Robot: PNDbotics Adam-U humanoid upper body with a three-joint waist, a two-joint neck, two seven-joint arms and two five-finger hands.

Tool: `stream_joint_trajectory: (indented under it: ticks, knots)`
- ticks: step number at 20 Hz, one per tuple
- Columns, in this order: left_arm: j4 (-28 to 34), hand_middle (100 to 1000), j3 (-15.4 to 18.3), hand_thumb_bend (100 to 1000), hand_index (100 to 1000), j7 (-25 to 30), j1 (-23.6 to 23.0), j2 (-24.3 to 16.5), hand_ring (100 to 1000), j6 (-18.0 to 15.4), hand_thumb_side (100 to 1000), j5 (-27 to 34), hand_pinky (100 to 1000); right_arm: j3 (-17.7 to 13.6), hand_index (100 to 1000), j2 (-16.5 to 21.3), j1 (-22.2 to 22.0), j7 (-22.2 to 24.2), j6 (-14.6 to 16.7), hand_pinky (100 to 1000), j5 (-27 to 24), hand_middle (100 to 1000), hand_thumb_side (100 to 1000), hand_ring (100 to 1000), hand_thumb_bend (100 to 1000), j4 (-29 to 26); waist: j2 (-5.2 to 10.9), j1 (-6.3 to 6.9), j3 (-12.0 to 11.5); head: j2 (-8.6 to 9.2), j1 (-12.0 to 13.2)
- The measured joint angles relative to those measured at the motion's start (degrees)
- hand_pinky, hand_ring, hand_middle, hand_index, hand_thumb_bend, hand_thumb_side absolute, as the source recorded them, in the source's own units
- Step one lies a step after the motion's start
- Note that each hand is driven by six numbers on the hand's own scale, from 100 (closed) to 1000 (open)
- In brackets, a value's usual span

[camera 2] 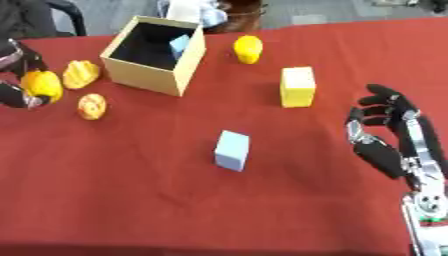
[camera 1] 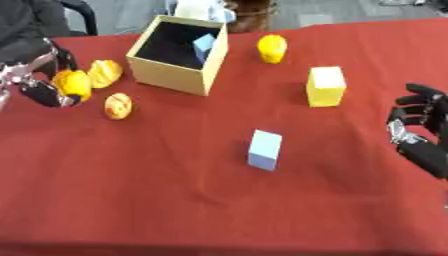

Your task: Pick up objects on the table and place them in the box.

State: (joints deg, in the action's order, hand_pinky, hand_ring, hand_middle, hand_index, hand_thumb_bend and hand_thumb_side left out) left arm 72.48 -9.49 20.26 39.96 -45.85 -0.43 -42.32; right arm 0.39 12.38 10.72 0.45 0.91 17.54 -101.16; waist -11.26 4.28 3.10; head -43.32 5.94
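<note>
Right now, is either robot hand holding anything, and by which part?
The left robot hand grips a round yellow fruit-like object around its sides; the right robot hand holds nothing.

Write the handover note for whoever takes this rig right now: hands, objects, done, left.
Left hand: at the table's left edge, fingers curled round a yellow-orange object.
Right hand: idle at the right edge, fingers relaxed, holding nothing.
Box: open, far left-centre of the red table; a light blue block already lies inside.
Done: that one block is in.
Left: the held object; a yellow ridged piece and a round orange piece left of the box; a yellow rounded object right of it; the yellow block; the pale blue block mid-table.
</note>
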Motion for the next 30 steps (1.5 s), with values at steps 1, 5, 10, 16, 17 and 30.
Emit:
stream_joint_trajectory:
  ticks: [1, 5, 10, 16, 17, 30]
  knots:
    - [-0.21, 471, 0.07, 440, 662, -0.14, 1.47, 0.46, 467, 0.19, 100, -0.44, 615, 0.01, 856, 0.0, 0.0, 0.06, 0.02, 652, 0.0, 669, 277, 679, 100, 0.1, 0.0, 0.0, 0.17, 0.0, 0.01]
    - [-4.02, 483, 0.03, 464, 677, -0.72, 7.07, 3.65, 480, 0.7, 100, -3.5, 622, 0.02, 856, 0.0, -0.01, 0.15, -0.01, 652, -0.01, 669, 278, 679, 100, 0.17, 0.0, 0.0, 0.78, 0.02, 0.06]
    - [-10.6, 483, 0.01, 464, 677, -2.8, 10.37, 7.61, 480, 0.57, 100, -7.75, 622, 0.03, 856, 0.0, 0.01, 0.19, -0.01, 651, -0.02, 669, 278, 679, 100, 0.29, 0.0, 0.0, 0.96, 0.06, 0.07]
    - [-16.56, 532, 1.35, 497, 730, -6.0, 12.99, 11.54, 533, 2.57, 100, -11.54, 662, 0.4, 856, -0.01, 0.41, 0.58, 0.13, 652, -0.08, 669, 282, 679, 100, 0.33, -0.06, 0.0, 2.35, 0.7, 1.06]
    - [-17.75, 532, 1.52, 498, 730, -6.82, 13.4, 12.24, 533, 3.16, 100, -12.4, 663, 0.47, 856, -0.01, 0.52, 0.65, 0.18, 652, -0.09, 669, 282, 679, 100, 0.33, -0.08, 0.0, 2.57, 0.87, 1.2]
    - [-24.2, 812, 3.76, 788, 908, -19.48, 16.45, 17.32, 785, 7.91, 410, -16.68, 773, 1.14, 857, -0.01, 1.71, 1.42, 0.45, 652, -0.32, 668, 286, 678, 100, 0.33, -1.11, 0.19, 5.01, 2.27, 3.18]
